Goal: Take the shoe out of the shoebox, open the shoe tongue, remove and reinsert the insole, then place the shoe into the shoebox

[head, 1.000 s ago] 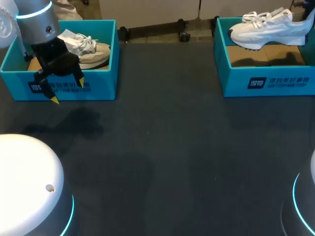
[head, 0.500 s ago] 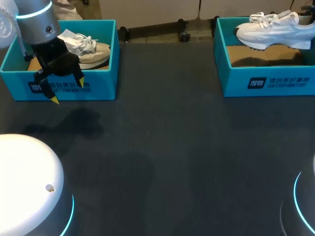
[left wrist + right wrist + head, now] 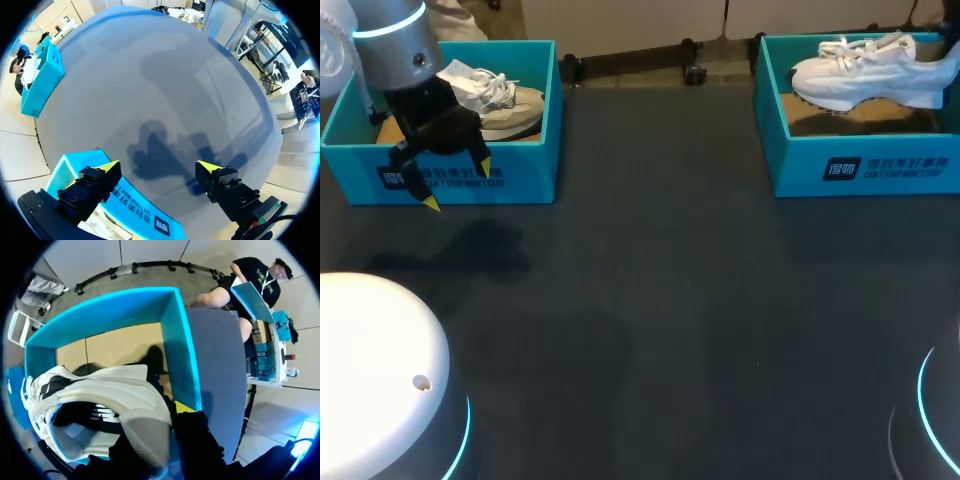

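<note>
A white shoe (image 3: 865, 75) hangs tilted over the teal right shoebox (image 3: 865, 165), toe toward the middle of the table and heel at the view's right edge. In the right wrist view my right gripper (image 3: 165, 422) is shut on the heel collar of the white shoe (image 3: 100, 400), above the cardboard floor of the right shoebox (image 3: 177, 340). One yellow tip shows; the other is hidden behind the shoe. My left gripper (image 3: 456, 185) stands open with nothing in it, in front of the left shoebox (image 3: 520, 185), which holds a beige shoe (image 3: 510, 105).
The left wrist view shows the left gripper (image 3: 157, 167) above dark tabletop, with the left shoebox's front wall (image 3: 130, 210) right beneath it. The wide dark mat (image 3: 660, 300) lies between the two boxes.
The white shoe swung to the right, then sank lower into the right shoebox and shifted slightly back to the left. My left arm has not moved.
</note>
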`<state>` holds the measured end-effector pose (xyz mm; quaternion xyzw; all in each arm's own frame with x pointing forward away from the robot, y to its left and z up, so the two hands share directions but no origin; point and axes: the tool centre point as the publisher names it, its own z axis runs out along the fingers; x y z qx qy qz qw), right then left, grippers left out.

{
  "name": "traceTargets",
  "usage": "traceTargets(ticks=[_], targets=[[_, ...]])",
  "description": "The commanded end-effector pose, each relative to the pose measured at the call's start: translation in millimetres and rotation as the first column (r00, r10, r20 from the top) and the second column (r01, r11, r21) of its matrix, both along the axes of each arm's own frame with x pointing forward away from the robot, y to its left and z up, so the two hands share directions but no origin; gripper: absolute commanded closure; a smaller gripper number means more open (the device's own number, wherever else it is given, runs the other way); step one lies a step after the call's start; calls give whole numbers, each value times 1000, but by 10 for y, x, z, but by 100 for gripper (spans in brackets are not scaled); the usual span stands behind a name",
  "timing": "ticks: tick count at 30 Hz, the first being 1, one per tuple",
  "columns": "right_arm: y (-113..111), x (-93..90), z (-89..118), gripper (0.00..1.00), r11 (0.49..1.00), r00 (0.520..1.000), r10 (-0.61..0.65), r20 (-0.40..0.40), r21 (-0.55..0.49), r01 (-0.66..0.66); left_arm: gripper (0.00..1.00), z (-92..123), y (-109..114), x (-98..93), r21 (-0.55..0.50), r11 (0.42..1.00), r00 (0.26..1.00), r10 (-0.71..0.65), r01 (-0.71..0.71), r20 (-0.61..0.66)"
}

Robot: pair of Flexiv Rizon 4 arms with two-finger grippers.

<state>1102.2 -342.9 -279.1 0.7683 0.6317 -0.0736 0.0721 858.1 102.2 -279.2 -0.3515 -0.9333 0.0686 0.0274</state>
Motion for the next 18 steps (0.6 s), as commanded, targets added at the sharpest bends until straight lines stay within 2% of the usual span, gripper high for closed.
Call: traceTargets(ticks=[1, 10, 18], targets=[[-28, -69, -16, 100, 1000, 1000, -11, 16, -8, 11, 0, -1, 4, -3, 3, 1000, 1000, -1, 1, 1], [19, -170, -82, 100, 999, 1000, -8, 20, -32, 8, 0, -1, 4, -3, 3, 1000, 1000, -1, 1, 1], [21, -370, -244, 100, 999, 999, -20, 26, -26, 20, 0, -1, 4, -3, 3, 1000, 1000, -1, 1, 1]])
